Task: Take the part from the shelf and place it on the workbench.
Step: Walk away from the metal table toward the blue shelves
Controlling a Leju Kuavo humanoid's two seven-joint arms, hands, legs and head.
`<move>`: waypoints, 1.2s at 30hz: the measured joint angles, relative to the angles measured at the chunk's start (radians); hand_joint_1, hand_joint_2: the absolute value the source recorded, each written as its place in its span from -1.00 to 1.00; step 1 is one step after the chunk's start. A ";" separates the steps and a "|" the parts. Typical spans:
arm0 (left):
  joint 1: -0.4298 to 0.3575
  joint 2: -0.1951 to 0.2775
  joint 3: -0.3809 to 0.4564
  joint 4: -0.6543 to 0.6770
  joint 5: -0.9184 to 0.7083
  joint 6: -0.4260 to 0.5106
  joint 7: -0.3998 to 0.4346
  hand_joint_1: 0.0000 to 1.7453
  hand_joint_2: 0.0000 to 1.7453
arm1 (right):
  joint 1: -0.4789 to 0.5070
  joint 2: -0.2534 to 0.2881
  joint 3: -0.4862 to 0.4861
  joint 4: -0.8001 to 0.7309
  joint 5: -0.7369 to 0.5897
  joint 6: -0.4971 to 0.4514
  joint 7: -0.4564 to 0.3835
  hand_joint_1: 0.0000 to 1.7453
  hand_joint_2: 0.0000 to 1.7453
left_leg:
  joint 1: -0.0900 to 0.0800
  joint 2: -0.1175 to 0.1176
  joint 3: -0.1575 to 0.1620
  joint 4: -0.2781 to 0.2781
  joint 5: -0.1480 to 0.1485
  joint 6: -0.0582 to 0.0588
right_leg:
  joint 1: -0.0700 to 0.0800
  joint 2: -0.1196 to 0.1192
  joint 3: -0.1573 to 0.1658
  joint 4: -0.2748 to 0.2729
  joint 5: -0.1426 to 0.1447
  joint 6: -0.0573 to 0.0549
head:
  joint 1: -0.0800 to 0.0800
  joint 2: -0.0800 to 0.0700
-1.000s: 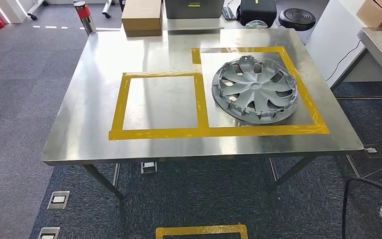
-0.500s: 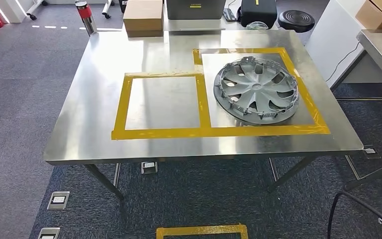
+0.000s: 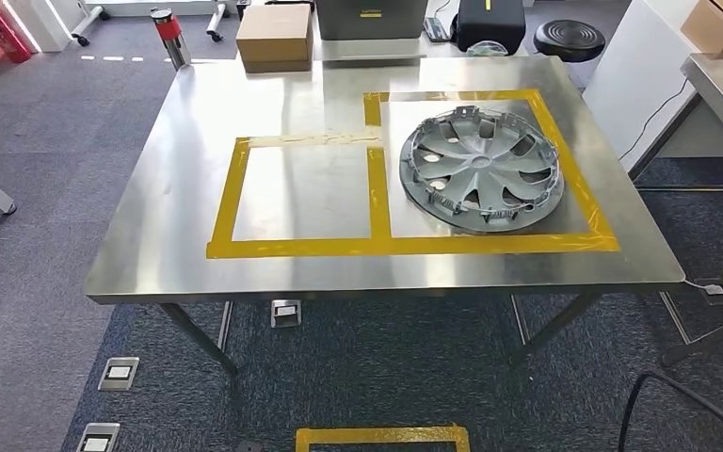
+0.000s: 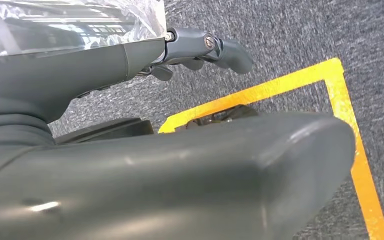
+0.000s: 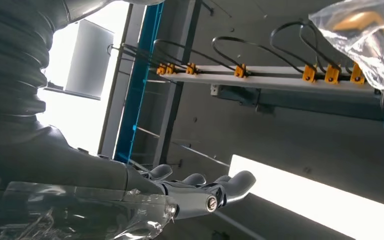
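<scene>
A: Cam shifted since prev frames; whole scene slid, hubcap (image 3: 481,169) itself not moved on table (image 3: 151,254).
B: Where's it sit?
A: Flat, inside right yellow-tape box (image 3: 579,179); left box bare.
B: Hands?
A: Left robot hand (image 4: 200,47) over carpet w/ floor tape (image 4: 360,165), fingers apart, holding nothing. Right robot hand (image 5: 200,190) same, spread.

Wheel cover (image 3: 481,168) lies on workbench (image 3: 179,226), inside right taped square; left taped square (image 3: 303,193) sits beside it. Cardboard box (image 3: 275,36) and, probably, a stool (image 3: 570,39) stand behind the bench.
</scene>
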 joint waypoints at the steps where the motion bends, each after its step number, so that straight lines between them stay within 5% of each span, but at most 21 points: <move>1: 0.000 0.001 0.000 0.000 0.000 0.000 0.000 -1.00 -1.00 | 0.001 0.000 0.000 0.000 0.000 0.000 0.000 -1.00 1.00 | 0.001 0.001 -0.010 0.030 -0.030 -0.004 | -0.001 -0.002 -0.005 -0.002 0.006 -0.009 | -0.005 0.000; 4: 0.000 0.001 0.000 0.000 0.000 -0.001 0.000 -1.00 -1.00 | 0.007 0.000 0.000 0.000 0.000 0.002 0.000 -1.00 1.00 | 0.001 0.002 -0.057 0.199 -0.146 -0.008 | 0.005 -0.006 -0.026 0.001 0.021 -0.021 | -0.023 0.000; 6: 0.000 0.002 0.000 0.000 0.000 -0.002 0.002 -1.00 -1.00 | 0.011 0.000 0.001 0.000 0.000 0.002 0.000 -1.00 1.00 | 0.001 0.002 -0.049 0.240 -0.157 -0.006 | 0.009 -0.007 -0.045 0.005 0.032 -0.023 | -0.030 0.000; 10: -0.003 0.004 0.000 0.000 -0.001 -0.003 0.003 -1.00 -1.00 | 0.013 0.000 0.000 0.000 0.000 0.002 -0.001 -1.00 1.00 | -0.005 0.002 0.099 0.019 -0.076 0.014 | 0.016 -0.006 -0.073 0.012 0.056 -0.014 | -0.034 0.000; 12: -0.004 0.005 0.000 0.000 -0.001 -0.004 0.004 -1.00 -1.00 | 0.014 0.000 0.000 0.000 0.001 0.003 -0.001 -1.00 1.00 | -0.012 0.003 0.117 -0.032 -0.069 0.022 | 0.016 -0.008 -0.076 0.009 0.071 -0.002 | -0.033 0.000; 14: -0.002 0.005 0.000 0.000 -0.002 -0.004 0.004 -1.00 -1.00 | 0.015 0.000 0.000 0.000 0.001 0.005 -0.003 -1.00 1.00 | -0.013 0.004 0.104 -0.040 -0.051 0.034 | 0.013 -0.009 -0.078 0.001 0.083 0.012 | -0.033 0.000; 16: -0.002 0.005 0.000 0.000 -0.002 -0.004 0.004 -1.00 -1.00 | 0.015 0.000 0.000 0.000 0.002 0.006 -0.006 -1.00 1.00 | -0.011 0.007 0.091 -0.049 -0.027 0.049 | 0.011 -0.007 -0.090 0.027 0.040 0.021 | -0.030 0.000; 19: -0.003 0.004 0.000 0.000 -0.003 -0.004 0.003 -1.00 -1.00 | 0.022 0.000 0.000 0.001 0.001 0.006 -0.008 -1.00 1.00 | -0.011 0.010 0.053 -0.048 0.008 0.060 | 0.010 -0.006 -0.130 0.194 -0.102 0.029 | -0.017 0.000; 20: -0.002 0.004 0.000 0.000 -0.003 -0.004 0.003 -1.00 -1.00 | 0.026 0.000 0.000 0.001 0.001 0.005 -0.010 -1.00 1.00 | -0.012 0.010 0.038 -0.045 0.018 0.060 | 0.011 -0.006 -0.135 0.246 -0.120 0.030 | -0.014 0.000; 22: -0.002 0.004 0.000 0.000 -0.003 -0.004 0.003 -1.00 -1.00 | 0.033 0.000 -0.001 0.001 -0.001 0.002 -0.012 -1.00 1.00 | -0.013 0.010 0.005 -0.037 0.036 0.059 | 0.011 -0.006 -0.103 0.258 -0.092 0.030 | -0.008 0.000; 24: -0.002 0.004 0.000 0.000 -0.003 -0.004 0.003 -1.00 -1.00 | 0.034 0.000 -0.002 0.000 -0.004 0.001 -0.014 -1.00 1.00 | -0.013 0.010 -0.024 -0.025 0.050 0.055 | 0.013 -0.006 -0.012 0.144 -0.050 0.023 | -0.003 0.000; 26: -0.002 0.004 0.000 0.000 -0.003 -0.004 0.003 -1.00 -1.00 | 0.035 0.000 -0.004 0.000 -0.005 0.000 -0.016 -1.00 1.00 | -0.015 0.009 -0.042 -0.015 0.064 0.046 | 0.017 -0.006 0.069 0.017 -0.052 0.012 | 0.001 0.000; 29: -0.002 0.004 0.000 0.000 -0.004 -0.004 0.003 -1.00 -1.00 | 0.037 0.001 -0.005 0.000 -0.007 -0.001 -0.019 -1.00 1.00 | -0.014 0.007 -0.053 -0.015 0.084 0.028 | 0.021 -0.006 0.080 -0.023 -0.049 -0.008 | 0.003 0.000; 31: -0.001 0.004 0.000 0.000 -0.004 -0.005 0.003 -1.00 -1.00 | 0.040 0.002 -0.006 0.001 -0.013 -0.001 -0.024 -1.00 1.00 | -0.011 0.006 -0.066 0.009 0.049 0.017 | 0.017 -0.010 0.063 -0.028 -0.028 -0.024 | 0.000 0.000; 34: 0.000 0.005 0.000 0.000 -0.003 -0.007 0.003 -1.00 -1.00 | 0.043 0.003 -0.006 0.001 -0.019 0.000 -0.030 -1.00 1.00 | -0.006 0.006 -0.103 0.164 -0.091 0.003 | 0.015 -0.014 0.024 -0.026 0.005 -0.033 | -0.016 0.000; 36: 0.000 0.006 0.000 0.000 -0.004 -0.009 0.003 -1.00 -1.00 | 0.046 0.003 -0.006 0.001 -0.020 0.000 -0.030 -1.00 1.00 | -0.004 0.006 -0.105 0.254 -0.116 -0.003 | 0.015 -0.015 -0.009 -0.020 0.027 -0.031 | -0.025 0.000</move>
